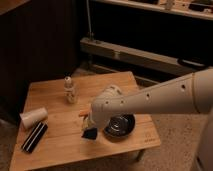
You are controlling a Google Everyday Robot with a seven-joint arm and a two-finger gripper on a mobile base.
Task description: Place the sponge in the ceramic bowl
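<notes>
While claw (90,126) hangs beside ceramic bowl (126,132) rim | sponge (90,134) just under it

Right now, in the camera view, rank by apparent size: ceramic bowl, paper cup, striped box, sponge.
1. ceramic bowl
2. striped box and paper cup: too alike to rank
3. sponge, at the pincer beside the bowl

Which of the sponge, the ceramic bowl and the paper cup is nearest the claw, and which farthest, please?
The claw hangs over the table near its front.
1. sponge, right at the claw.
2. ceramic bowl, beside it, toward image right.
3. paper cup, far off at the table's image-left edge.
</notes>
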